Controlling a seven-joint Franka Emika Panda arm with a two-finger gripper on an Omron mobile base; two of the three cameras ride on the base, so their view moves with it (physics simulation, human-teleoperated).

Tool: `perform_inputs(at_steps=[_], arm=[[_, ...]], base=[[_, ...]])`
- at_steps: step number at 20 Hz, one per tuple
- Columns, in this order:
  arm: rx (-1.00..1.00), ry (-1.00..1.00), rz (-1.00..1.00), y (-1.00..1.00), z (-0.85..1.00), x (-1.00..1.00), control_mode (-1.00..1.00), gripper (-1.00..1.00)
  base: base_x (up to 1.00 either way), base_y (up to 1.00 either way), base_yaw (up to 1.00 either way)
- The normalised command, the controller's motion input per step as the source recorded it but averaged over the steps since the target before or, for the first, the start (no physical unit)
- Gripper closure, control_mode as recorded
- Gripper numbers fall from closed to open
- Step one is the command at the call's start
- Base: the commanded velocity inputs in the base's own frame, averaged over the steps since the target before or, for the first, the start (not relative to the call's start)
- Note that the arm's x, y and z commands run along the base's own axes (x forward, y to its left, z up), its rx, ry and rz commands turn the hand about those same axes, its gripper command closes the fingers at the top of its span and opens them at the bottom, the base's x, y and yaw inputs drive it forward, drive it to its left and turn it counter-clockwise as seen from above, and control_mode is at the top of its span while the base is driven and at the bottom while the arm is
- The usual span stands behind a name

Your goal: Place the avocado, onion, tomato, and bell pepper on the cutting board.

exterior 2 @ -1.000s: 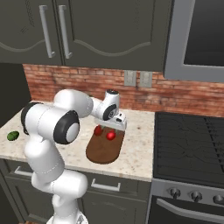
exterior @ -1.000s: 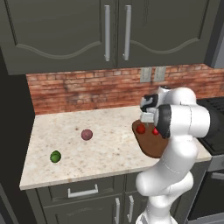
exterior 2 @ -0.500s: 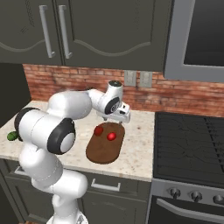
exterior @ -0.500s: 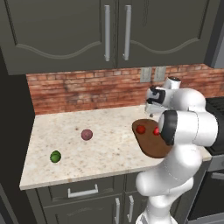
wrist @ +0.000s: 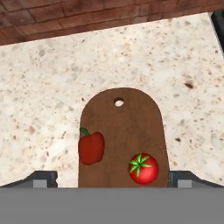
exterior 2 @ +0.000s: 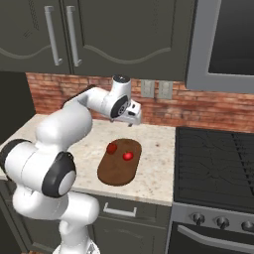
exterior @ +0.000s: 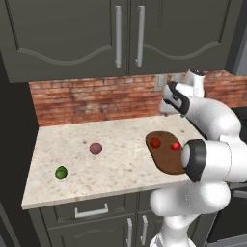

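Note:
The dark-brown cutting board [exterior: 165,159] [exterior 2: 115,171] [wrist: 122,127] lies at the counter's right end. On it rest the bell pepper [exterior: 155,142] [exterior 2: 112,147] [wrist: 91,148] and the tomato [exterior: 175,144] [exterior 2: 128,156] [wrist: 142,168], a little apart. The onion [exterior: 95,148] sits on bare counter left of the board. The avocado [exterior: 61,172] lies further left, near the front edge. My gripper [exterior: 167,107] [exterior 2: 133,119] [wrist: 113,179] hangs open and empty, raised above the board's far end and looking down on it.
A brick backsplash [exterior: 96,99] with wall outlets [exterior 2: 155,90] runs behind the counter, under dark upper cabinets [exterior: 125,34]. A black stove [exterior 2: 218,163] borders the counter on the right. My own white arm [exterior: 212,159] stands over the board's right side.
My gripper has risen from just above the board and drawn back towards the wall, staying open. Tomato and bell pepper stay where they lay on the board.

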Motion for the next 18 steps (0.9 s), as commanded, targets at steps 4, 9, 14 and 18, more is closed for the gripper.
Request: perform_inputs(at_steps=[4,9,14,18], arm=[[-0.04,-0.13,0.01,0.68,0.37,-0.39,-1.0,-1.0],[-0.08,-0.12,0.01,0.85,0.31,-0.38,-1.0,-1.0],[-0.12,-0.11,0.02,0.97,0.25,-0.39,-1.0,-1.0],[-0.12,-0.08,0.02,0.98,0.16,-0.32,-1.0,-1.0]], base=[[0.0,0.0,0.0],[0.0,0.0,0.0],[0.0,0.0,0.0],[0.0,0.0,0.0]])
